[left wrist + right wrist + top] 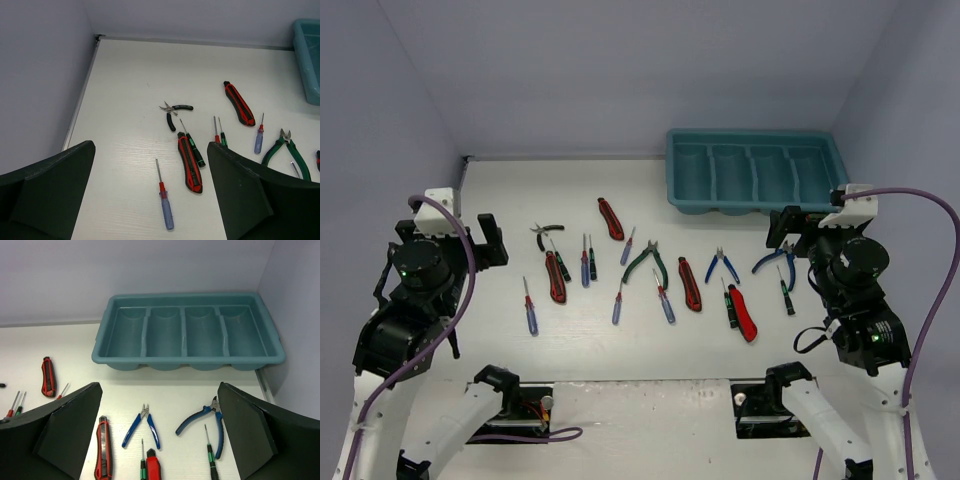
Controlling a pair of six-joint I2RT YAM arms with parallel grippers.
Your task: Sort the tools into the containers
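Right tool: wide open, empty.
Left tool: wide open, empty.
Blue pliers: just before tray, jaws trayward, nearest right tool.

Teal tray; red-and-black knives; white table.

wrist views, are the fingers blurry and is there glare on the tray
Left wrist view: the near fingers are dark with little detail, the red utility knife is sharp. Right wrist view: the teal tray is evenly lit, no hard glare. Top view: shadows are faint.
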